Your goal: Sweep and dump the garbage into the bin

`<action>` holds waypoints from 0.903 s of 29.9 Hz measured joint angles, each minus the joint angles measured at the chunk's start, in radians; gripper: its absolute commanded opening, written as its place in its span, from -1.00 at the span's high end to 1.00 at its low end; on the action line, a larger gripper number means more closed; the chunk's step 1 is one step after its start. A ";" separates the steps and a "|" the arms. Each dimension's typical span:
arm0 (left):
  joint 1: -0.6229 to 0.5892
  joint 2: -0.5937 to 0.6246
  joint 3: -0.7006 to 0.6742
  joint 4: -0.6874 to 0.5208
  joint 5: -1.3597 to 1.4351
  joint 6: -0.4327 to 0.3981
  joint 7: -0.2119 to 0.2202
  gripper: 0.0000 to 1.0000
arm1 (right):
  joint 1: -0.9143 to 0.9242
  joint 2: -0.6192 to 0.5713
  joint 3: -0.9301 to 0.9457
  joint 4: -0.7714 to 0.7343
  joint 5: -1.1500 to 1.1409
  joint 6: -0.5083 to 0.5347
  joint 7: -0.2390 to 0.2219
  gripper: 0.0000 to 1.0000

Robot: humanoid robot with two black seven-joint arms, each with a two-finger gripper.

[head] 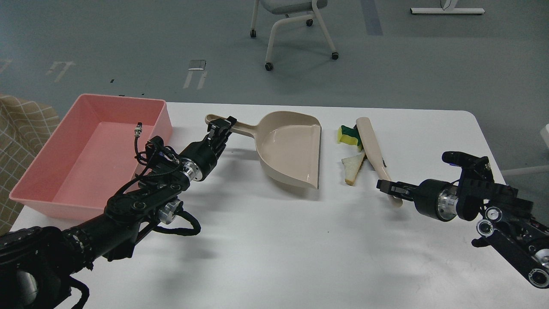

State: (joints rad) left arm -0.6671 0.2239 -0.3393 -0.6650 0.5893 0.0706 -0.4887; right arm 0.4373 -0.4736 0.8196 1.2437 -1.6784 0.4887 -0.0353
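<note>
White tabletop (274,257) fills the near view, bare in front, with grey floor and a wheeled chair (291,25) far beyond. Nearest, two black robot arms reach in from the lower corners. On the right, the right gripper (388,187) is pinched on the lower end of a beige brush handle (372,146) that runs away from the viewer. Just left of that handle, touching or nearly touching it, lie the garbage pieces: a triangular bread slice (352,167) nearer, and a yellow and green sponge (349,134) farther back. Left of them, slightly apart, a beige dustpan (291,148) rests flat with its open mouth facing the scraps. The left gripper (221,128) sits at the dustpan's handle; its fingers appear closed around it, though the grip is partly hidden. Farthest left, a pink bin (92,150) stands at the table's corner, near the dustpan handle, and looks empty. Sweeping appears to be the step in hand, with nothing yet in the pan. To do it well, the brush should probably push both scraps leftward together, low against the table, while the left arm holds the pan's lip pressed down so nothing slides under. The bread may tumble; the sponge may drag.
</note>
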 measured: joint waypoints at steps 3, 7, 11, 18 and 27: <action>0.009 0.000 0.001 0.001 0.000 0.000 0.000 0.86 | 0.023 0.027 -0.031 0.010 0.000 0.000 -0.002 1.00; 0.012 -0.001 0.001 0.001 0.000 0.002 0.000 0.86 | 0.053 0.067 -0.056 0.013 0.000 0.000 -0.008 1.00; 0.012 -0.001 0.002 0.003 0.002 0.005 0.000 0.86 | 0.070 0.089 -0.062 0.015 0.000 0.000 -0.012 1.00; 0.022 -0.002 0.003 0.004 0.003 0.022 0.000 0.86 | 0.074 0.112 -0.066 0.023 0.000 0.000 -0.012 1.00; 0.021 -0.009 0.002 0.004 0.003 0.029 0.000 0.86 | 0.084 0.144 -0.057 0.128 0.007 0.000 -0.012 0.98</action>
State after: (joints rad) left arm -0.6458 0.2146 -0.3373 -0.6611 0.5921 0.0993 -0.4887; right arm 0.5216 -0.3291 0.7622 1.3715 -1.6717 0.4890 -0.0476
